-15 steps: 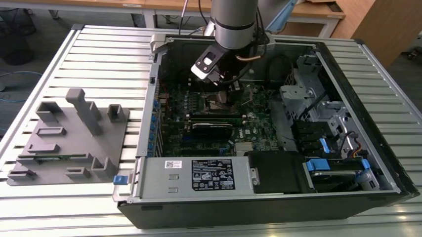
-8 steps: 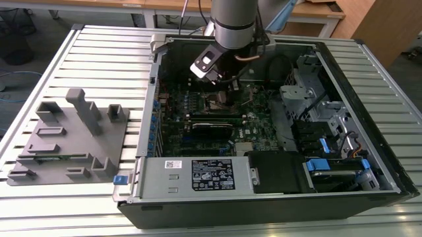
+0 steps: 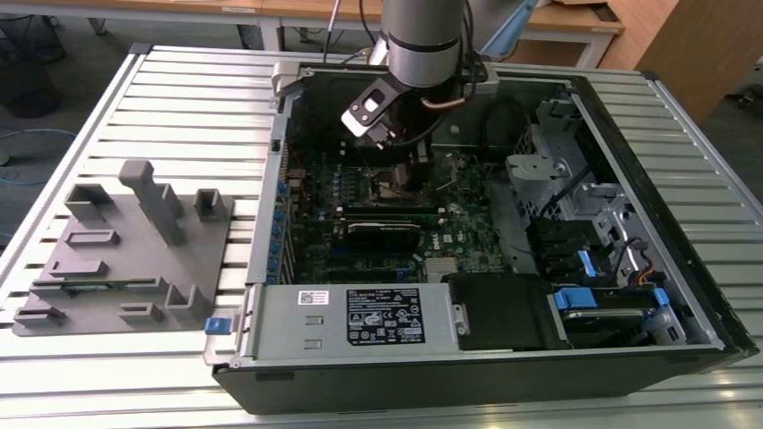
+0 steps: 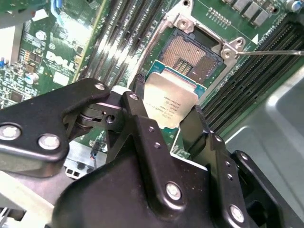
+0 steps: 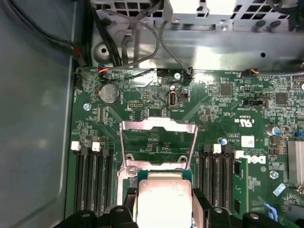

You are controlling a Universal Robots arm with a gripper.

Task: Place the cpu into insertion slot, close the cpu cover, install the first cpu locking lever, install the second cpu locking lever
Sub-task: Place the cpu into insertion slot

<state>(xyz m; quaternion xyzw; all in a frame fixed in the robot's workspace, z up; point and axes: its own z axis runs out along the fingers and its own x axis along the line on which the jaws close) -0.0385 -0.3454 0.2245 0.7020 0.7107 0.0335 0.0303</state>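
My gripper (image 4: 166,118) is shut on the cpu (image 4: 167,100), a pale silver-tan square pinched at two opposite edges between black fingers (image 4: 137,109). The cpu hangs just short of the open insertion slot (image 4: 194,56), whose gold-tinted contact field lies bare inside its silvery rim. In the first wrist view the cpu (image 5: 164,199) sits low over the socket, and the cpu cover (image 5: 159,127), a thin silvery frame, is swung open past it. A thin wire locking lever (image 4: 275,52) sticks out beside the slot. In the exterior view the arm (image 3: 420,40) reaches down into the case over the slot (image 3: 394,189).
Long black memory slots (image 5: 92,183) flank the socket on both sides. The open computer case holds a power supply box (image 3: 381,315) at the near edge and a metal drive cage (image 3: 560,179) on the exterior view's right. A grey fixture tray (image 3: 120,250) lies outside the case.
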